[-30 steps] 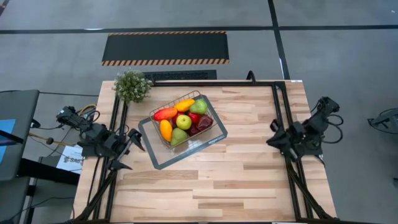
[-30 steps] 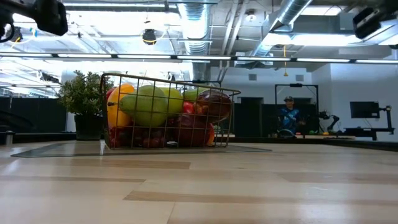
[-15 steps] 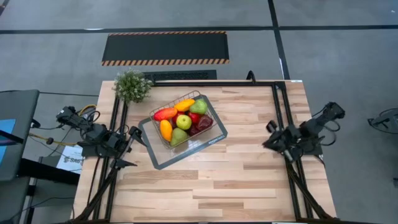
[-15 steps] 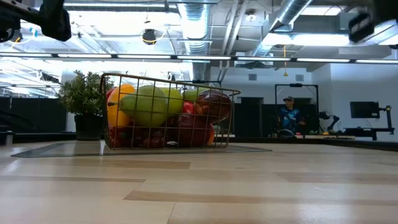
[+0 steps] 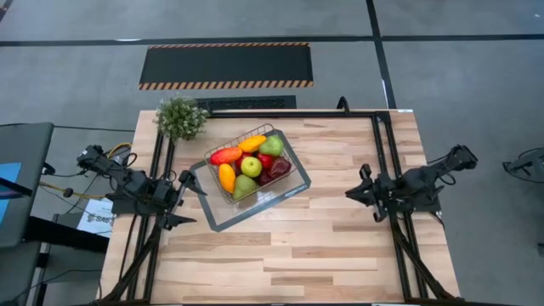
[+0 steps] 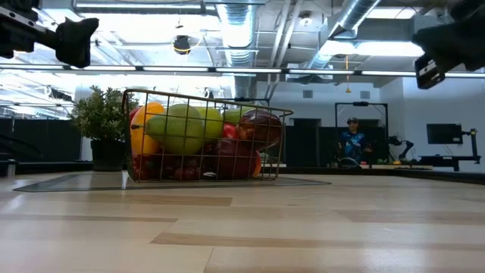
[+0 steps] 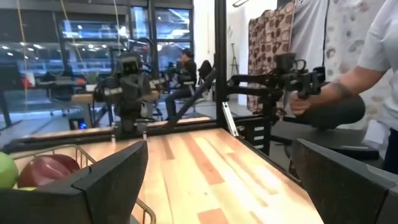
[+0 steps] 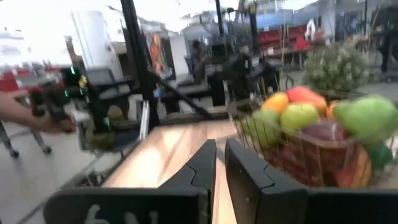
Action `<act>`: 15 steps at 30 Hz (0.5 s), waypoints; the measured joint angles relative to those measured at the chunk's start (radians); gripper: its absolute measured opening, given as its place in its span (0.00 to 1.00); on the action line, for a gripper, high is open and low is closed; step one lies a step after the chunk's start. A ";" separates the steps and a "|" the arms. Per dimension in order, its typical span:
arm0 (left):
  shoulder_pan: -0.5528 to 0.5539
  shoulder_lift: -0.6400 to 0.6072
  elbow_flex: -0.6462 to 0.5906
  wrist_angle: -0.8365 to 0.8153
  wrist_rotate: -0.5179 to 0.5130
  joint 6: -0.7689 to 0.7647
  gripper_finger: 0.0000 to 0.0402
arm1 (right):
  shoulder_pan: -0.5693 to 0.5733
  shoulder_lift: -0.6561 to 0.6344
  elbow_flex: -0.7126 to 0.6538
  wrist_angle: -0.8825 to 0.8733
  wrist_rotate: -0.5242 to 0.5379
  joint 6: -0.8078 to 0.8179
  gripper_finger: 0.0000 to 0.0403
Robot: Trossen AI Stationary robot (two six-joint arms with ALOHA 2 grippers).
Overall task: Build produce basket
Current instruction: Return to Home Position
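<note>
The silver wire basket [image 5: 274, 140] stands on its grey tray [image 5: 223, 219], left of the table's middle, toward the far side. It is heaped with the produce [image 5: 249, 166]: red, orange, yellow and green pieces and dark red ones. In the low view the basket [image 6: 204, 102] rises above the tabletop. My left gripper [image 5: 187, 201] hovers open just left of the tray, above the table. My right gripper [image 5: 349, 194] hangs slightly open over the table's right part, pointing at the basket [image 8: 273, 143] from well off. Neither touches anything.
A bushy potted plant [image 5: 181, 117] stands at the far left corner. Dark frame rails [image 5: 380, 153] run along the left, right and far sides. Bare wood [image 5: 297, 246] fills the near half. A person's arm [image 7: 336, 99] and a hand [image 8: 25, 115] show beyond the table's edges.
My right gripper has swung toward the table's left, toward the basket, and come lower. My left gripper has edged a little toward the tray. The basket and the produce have stayed where they were.
</note>
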 joint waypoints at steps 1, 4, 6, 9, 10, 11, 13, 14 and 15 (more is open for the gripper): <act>0.000 0.000 0.000 0.001 -0.002 0.008 0.96 | -0.005 0.000 0.000 -0.026 -0.006 0.006 0.15; 0.000 0.000 0.000 -0.024 -0.001 -0.001 0.96 | -0.017 0.006 0.000 -0.047 -0.018 0.010 0.15; 0.000 0.000 0.000 -0.058 0.000 -0.034 0.96 | -0.025 0.012 0.000 -0.048 -0.008 0.009 0.15; 0.000 0.009 0.003 -0.072 0.028 -0.047 0.96 | -0.041 0.012 -0.001 -0.050 0.003 0.001 0.15; 0.000 0.009 0.003 -0.074 0.025 -0.043 0.96 | -0.043 0.013 -0.001 -0.050 0.004 0.001 0.15; 0.000 0.009 0.003 -0.073 0.021 -0.042 0.96 | -0.047 0.013 -0.001 -0.051 0.004 0.001 0.15; 0.000 0.009 0.003 -0.072 0.004 -0.041 0.96 | -0.053 0.013 -0.001 -0.054 0.004 0.001 0.15; 0.000 0.009 0.003 -0.072 0.001 -0.041 0.96 | -0.053 0.013 -0.001 -0.054 0.004 0.001 0.15; 0.000 0.009 0.003 -0.072 0.003 -0.041 0.96 | -0.053 0.013 -0.001 -0.054 0.004 0.001 0.15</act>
